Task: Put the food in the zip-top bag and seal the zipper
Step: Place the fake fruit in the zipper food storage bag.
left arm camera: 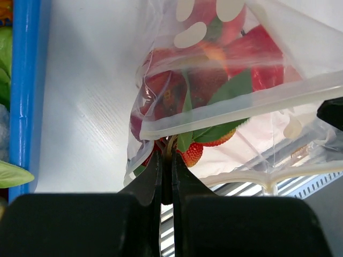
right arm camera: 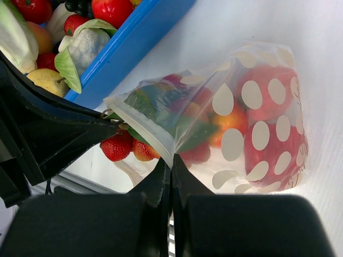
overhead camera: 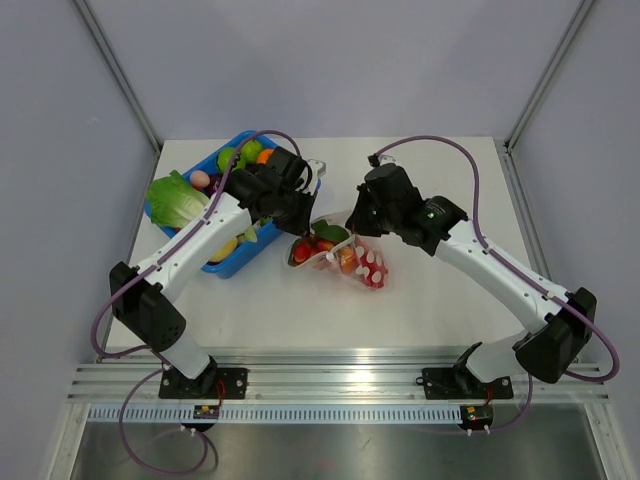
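Clear dotted plastic, the zip-top bag (overhead camera: 345,258) lies on the white table (overhead camera: 420,310) between the two arms, just beside the blue bin (overhead camera: 228,262), and it is already stuffed: red and orange pieces of food (right arm camera: 230,120) fill its body, and two toy strawberries (right arm camera: 116,147) crowd the mouth, seemingly poking out past the edge. The loading looks largely done, though the bin holds plenty more toy produce, lettuce (overhead camera: 178,200) among it, and I cannot tell whether any of that is meant to go in too. The sealing is not done. In the left wrist view the zipper (left arm camera: 241,107) shows as two pale strips standing apart, with red fruit and green leaves between them, so the mouth gapes. The left fingers (left arm camera: 158,168) are pressed together on the strawberries' stems in the bag's mouth; the right fingers (right arm camera: 161,174) are likewise pinched shut on the strip at a spot along the rim. By my reading, what remains is to tuck the strawberries inside, bring the two strips together and press along them.
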`<state>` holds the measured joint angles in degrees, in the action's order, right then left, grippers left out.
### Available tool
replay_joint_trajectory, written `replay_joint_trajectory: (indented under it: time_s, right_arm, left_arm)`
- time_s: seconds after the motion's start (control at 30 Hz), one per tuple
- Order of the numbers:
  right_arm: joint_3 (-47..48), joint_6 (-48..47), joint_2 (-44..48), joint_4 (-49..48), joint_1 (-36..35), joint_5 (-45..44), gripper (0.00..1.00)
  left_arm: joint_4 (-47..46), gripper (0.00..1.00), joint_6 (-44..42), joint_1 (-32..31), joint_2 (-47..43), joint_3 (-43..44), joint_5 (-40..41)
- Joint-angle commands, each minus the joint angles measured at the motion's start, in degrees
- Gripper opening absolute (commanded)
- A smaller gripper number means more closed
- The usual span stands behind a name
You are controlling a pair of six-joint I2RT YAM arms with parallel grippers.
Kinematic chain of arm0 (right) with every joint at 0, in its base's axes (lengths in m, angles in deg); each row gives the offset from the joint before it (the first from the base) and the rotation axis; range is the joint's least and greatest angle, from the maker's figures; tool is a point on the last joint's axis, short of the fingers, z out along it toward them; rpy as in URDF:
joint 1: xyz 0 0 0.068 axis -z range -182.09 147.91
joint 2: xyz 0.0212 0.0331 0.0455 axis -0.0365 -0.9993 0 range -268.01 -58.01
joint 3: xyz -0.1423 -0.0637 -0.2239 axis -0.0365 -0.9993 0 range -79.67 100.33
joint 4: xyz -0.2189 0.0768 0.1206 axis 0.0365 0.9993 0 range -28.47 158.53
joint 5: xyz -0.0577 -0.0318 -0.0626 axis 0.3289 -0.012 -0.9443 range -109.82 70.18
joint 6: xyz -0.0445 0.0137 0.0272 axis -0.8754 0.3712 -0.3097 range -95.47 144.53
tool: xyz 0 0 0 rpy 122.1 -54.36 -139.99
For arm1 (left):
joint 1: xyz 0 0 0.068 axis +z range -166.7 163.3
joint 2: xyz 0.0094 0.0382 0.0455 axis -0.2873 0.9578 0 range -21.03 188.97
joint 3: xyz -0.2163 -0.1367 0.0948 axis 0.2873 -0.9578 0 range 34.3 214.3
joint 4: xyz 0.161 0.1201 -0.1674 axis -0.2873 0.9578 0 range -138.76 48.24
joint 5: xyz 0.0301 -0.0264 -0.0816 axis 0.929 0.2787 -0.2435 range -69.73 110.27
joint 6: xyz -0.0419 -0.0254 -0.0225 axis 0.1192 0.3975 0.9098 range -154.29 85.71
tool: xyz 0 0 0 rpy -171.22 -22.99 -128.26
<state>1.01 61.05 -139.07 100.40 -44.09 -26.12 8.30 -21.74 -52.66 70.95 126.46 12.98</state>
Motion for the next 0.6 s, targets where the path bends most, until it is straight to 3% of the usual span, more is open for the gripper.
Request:
replay_joint_trajectory:
  time_s: [0.0, 0.13, 0.47, 0.57]
  right_arm:
    - [2.5, 0.3, 2.4, -2.0, 0.1, 1.2, 0.00]
    - [2.5, 0.3, 2.1, -2.5, 0.1, 2.4, 0.00]
    - [2.5, 0.9, 1.3, -4.0, 0.0, 5.8, 0.00]
    - [2.5, 0.8, 1.0, -3.8, 0.0, 6.0, 0.00]
  left_arm:
    - [0.2, 0.00, 0.9, -0.7, 0.6, 2.1, 5.0]
    - [-1.0, 0.00, 1.3, -1.8, 1.3, 2.4, 3.2]
    - [-7.6, 0.00, 3.3, -4.6, 3.6, 3.3, -12.6]
    - [-9.9, 0.00, 4.3, -4.6, 3.6, 3.1, -12.8]
